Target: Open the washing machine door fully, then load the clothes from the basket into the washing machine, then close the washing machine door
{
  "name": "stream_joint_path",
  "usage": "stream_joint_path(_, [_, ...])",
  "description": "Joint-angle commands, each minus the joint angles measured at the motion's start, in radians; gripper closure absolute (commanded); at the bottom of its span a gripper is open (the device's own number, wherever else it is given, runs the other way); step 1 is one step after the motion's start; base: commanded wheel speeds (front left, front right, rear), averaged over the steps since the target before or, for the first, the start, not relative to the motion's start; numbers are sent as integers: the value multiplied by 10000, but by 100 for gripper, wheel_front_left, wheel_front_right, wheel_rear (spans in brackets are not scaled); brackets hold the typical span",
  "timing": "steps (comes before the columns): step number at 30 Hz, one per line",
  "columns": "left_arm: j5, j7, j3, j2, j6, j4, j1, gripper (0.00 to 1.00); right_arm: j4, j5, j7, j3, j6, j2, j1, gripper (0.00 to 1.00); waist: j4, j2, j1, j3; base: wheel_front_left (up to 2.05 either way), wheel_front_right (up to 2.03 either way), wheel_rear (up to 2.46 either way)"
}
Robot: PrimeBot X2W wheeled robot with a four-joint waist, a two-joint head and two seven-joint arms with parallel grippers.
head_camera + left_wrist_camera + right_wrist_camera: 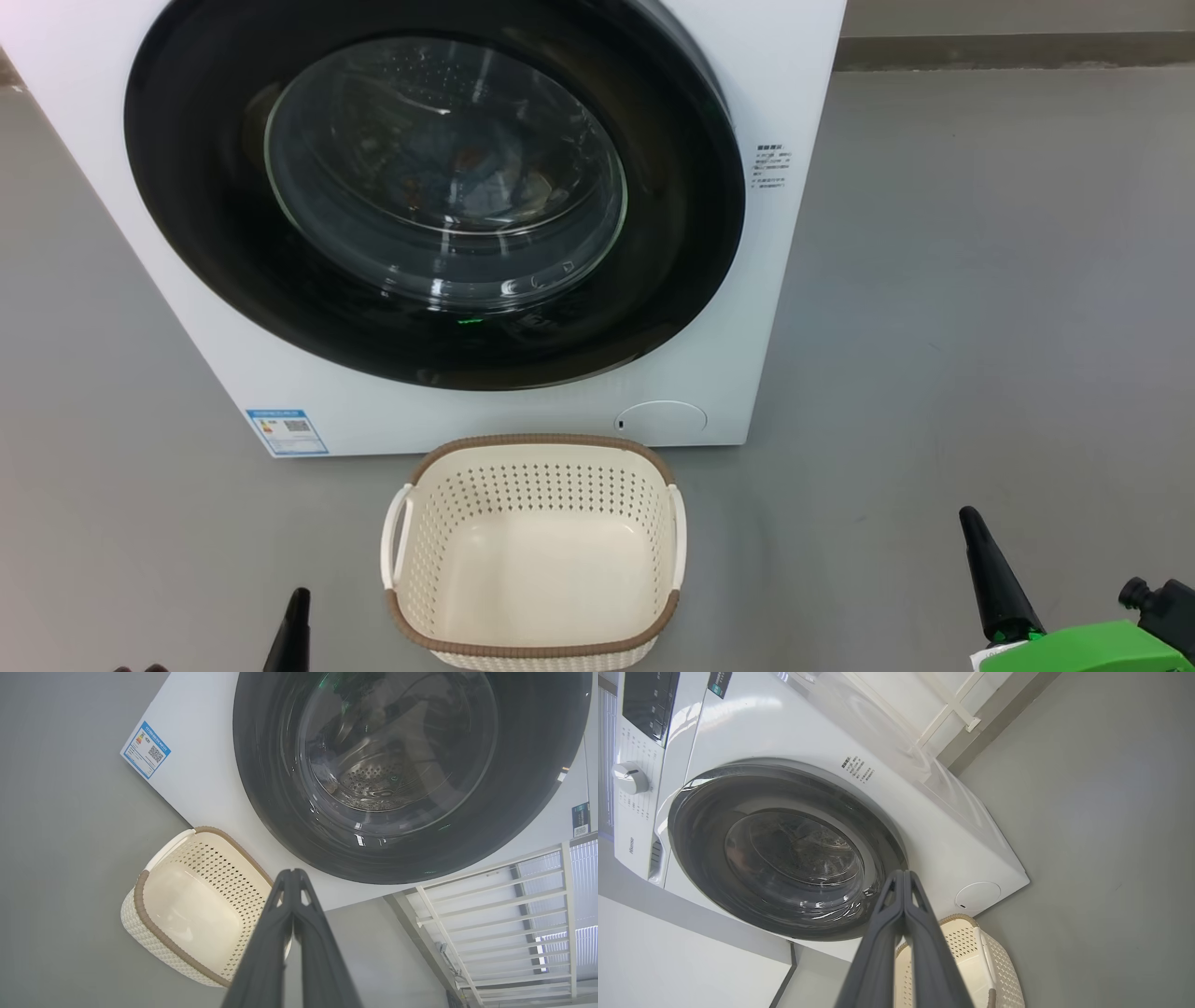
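Looks down from the head at the washing machine (pixel 448 415), white and square on the grey floor (pixel 980 327), with the washing machine door (pixel 434 187) shut flush against its front, a glossy black ring all round the bulging glass. Makes out, behind that glass, dim bluish and brownish patches low in the drum, seemingly the clothes (pixel 471 173), though too murky to tell any print. Finds the basket (pixel 541 439) upright on the floor just in front of the machine and below the door, near the front panel but apart from it, its cream bottom bare. Notes, low on the front, the blue label (pixel 287 431) to the basket's left and the round flap (pixel 661 418) behind its right corner. Holds the left gripper (pixel 292 877) low and near the basket's left side, fingers pressed together tip to tip with nothing between them. Holds the right gripper (pixel 903 877) likewise pinched tight and empty, off to the basket's right and well apart from it. Shows, in the right wrist view, a knob (pixel 630 778) on the control panel beside the door.
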Motion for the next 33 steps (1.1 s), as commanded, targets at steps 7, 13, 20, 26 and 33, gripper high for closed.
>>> stream_joint_path(7, [-803, 234, 385, 174, -65, -135, -652, 100, -84, 967, 231, 21, -37, -34, -531, 100, -52, 0, -1, 2, 0, 0, 0])
stream_joint_path(13, [-1416, 409, 497, 184, -83, -88, -772, 100, 23, 1678, 407, -41, -40, -16, -647, 100, -99, 0, -1, 4, 0, 0, 0])
stream_joint_path(20, [-2129, 616, 631, 193, -105, -33, -912, 100, 147, 2506, 615, -115, -43, 7, -782, 100, -153, 0, -1, 6, 0, 0, 0])
stream_joint_path(26, [-2739, 794, 747, 200, -123, 15, -1033, 100, 254, 3213, 795, -181, -46, 27, -898, 100, -199, 0, -1, 8, 0, 0, 0])
stream_joint_path(33, [-3449, 1003, 885, 206, -145, 70, -1173, 100, 379, 4037, 1006, -260, -50, 53, -1033, 100, -253, 0, -1, 10, 0, 0, 0])
